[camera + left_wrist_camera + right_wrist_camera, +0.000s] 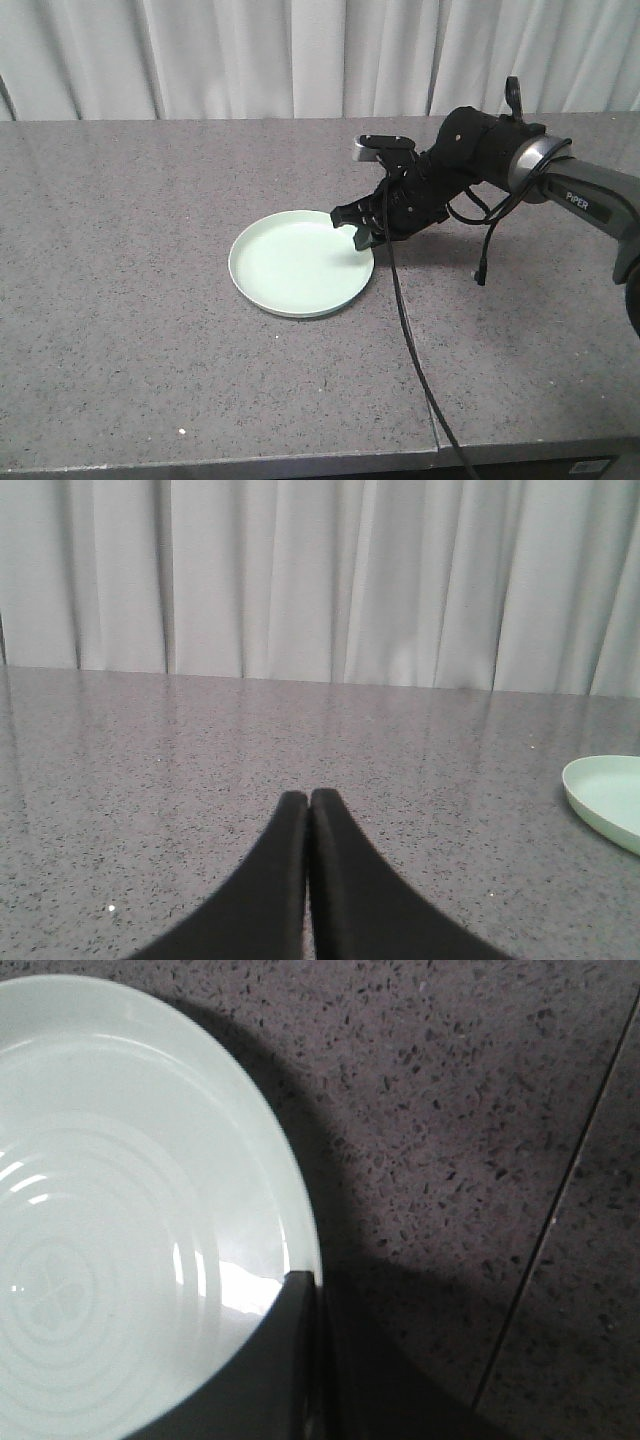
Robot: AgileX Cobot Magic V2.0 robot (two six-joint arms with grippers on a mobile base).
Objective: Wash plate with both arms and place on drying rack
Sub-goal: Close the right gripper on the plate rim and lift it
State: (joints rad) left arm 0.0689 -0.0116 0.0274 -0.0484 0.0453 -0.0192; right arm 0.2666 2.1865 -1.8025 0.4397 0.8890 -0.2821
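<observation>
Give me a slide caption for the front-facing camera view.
Robot's right hand closed on the rim of a mint-green plate lying on a grey speckled countertop.

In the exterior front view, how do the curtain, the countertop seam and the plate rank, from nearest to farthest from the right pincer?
1. the plate: its right rim is at the tips of the right pincer.
2. the countertop seam: on the counter just beside the pincer, on the side away from the plate.
3. the curtain: behind the counter's far edge.
</observation>
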